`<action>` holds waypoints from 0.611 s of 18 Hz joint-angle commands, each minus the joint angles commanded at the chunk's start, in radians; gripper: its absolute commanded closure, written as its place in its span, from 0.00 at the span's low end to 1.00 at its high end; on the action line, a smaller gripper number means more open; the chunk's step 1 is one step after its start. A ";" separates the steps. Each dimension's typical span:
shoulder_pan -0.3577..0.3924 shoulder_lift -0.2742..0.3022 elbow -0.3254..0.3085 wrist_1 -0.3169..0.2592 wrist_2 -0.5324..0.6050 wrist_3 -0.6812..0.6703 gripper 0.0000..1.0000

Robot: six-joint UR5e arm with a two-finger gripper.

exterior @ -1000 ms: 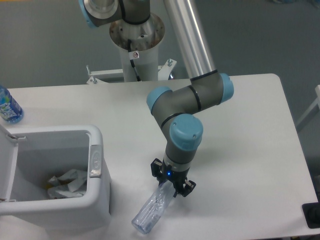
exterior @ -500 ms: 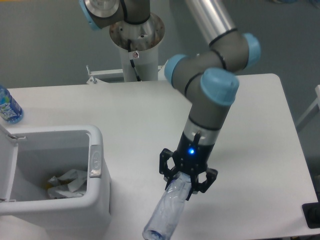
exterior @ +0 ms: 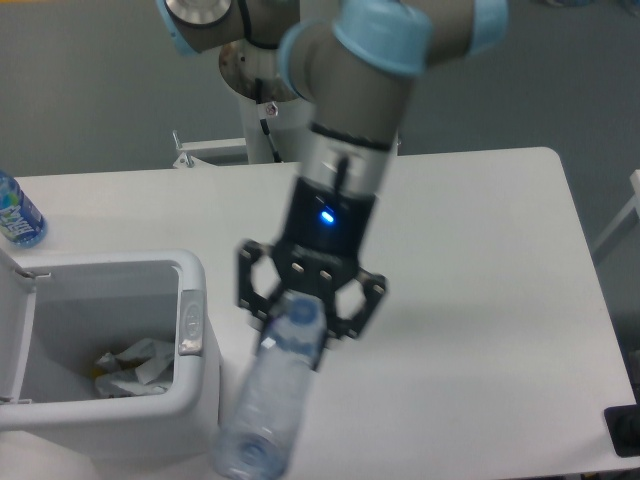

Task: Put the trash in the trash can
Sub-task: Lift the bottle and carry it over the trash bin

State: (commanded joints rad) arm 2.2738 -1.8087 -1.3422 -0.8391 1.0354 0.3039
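We see the end effector clamped on the neck end of the bottle, its fingers either side of it; the bottle hangs tilted, base down toward the front edge of the tabletop; a second ago it lay low over the tabletop front, right of the can, and now it is lifted much nearer the camera and carried left, so that its base sits just beside the can's right front corner; we judge the carry about half done, since the bottle is not yet over the opening; the wrapper already lies inside the can, whose lid stands open at the left; the water bottle stays at the tabletop's left edge, untouched.
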 joint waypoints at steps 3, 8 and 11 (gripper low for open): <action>-0.066 0.015 -0.043 0.000 0.000 -0.011 0.40; -0.115 0.011 -0.106 0.002 0.000 0.004 0.33; -0.119 0.005 -0.117 0.002 0.000 0.004 0.28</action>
State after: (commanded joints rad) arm 2.1553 -1.8039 -1.4588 -0.8376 1.0354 0.3083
